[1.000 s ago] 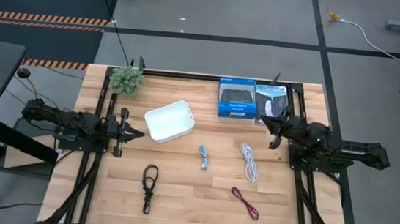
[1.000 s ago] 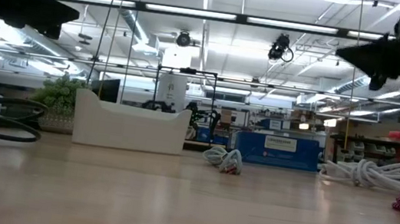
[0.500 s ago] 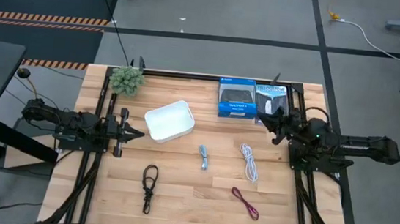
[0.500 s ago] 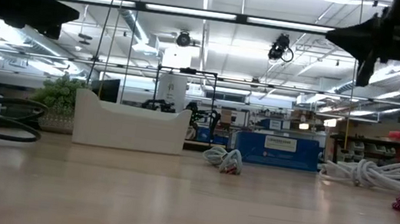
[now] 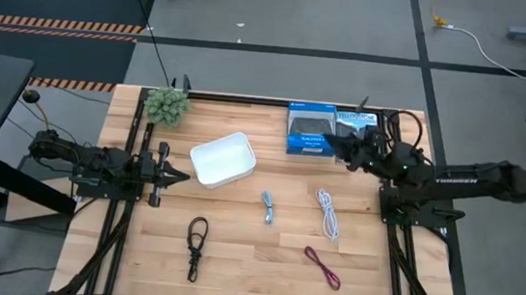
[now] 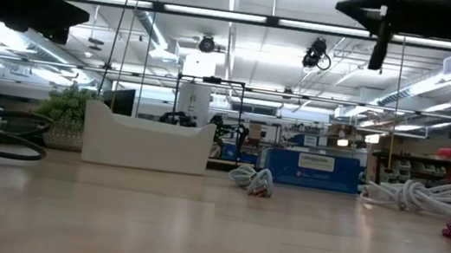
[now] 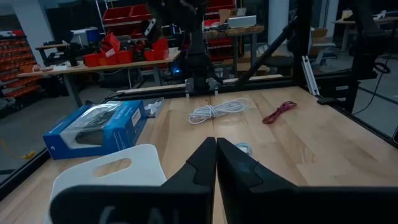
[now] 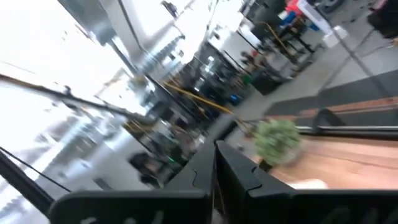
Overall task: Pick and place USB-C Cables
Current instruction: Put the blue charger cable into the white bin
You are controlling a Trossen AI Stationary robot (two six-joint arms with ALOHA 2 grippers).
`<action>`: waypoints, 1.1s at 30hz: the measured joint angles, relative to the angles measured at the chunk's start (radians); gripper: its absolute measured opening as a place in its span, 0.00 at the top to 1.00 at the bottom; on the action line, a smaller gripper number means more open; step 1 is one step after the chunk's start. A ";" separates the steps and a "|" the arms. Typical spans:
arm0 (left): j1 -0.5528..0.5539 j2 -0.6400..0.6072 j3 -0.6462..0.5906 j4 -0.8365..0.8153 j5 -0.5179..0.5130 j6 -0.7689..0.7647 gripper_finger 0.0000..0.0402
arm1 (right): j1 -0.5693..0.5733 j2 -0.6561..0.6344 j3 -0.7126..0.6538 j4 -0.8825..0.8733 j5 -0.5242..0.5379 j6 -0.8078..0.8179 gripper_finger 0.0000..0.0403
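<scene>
Cables (image 5: pixel 327 214), thin coiled cords on wood.

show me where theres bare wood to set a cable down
Bare wood lies between the black cable and the dark red cable, and in front of the white bin. It is crowded around the blue boxes, where the right gripper hovers.

The right gripper (image 5: pixel 337 151) hung raised, fingers pressed together, reaching toward the left gripper (image 5: pixel 183 176), likewise closed and level.
</scene>
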 joint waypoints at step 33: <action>0.000 0.000 0.000 0.000 0.000 0.000 0.95 | -0.154 0.295 0.350 -0.596 -0.248 -0.204 0.98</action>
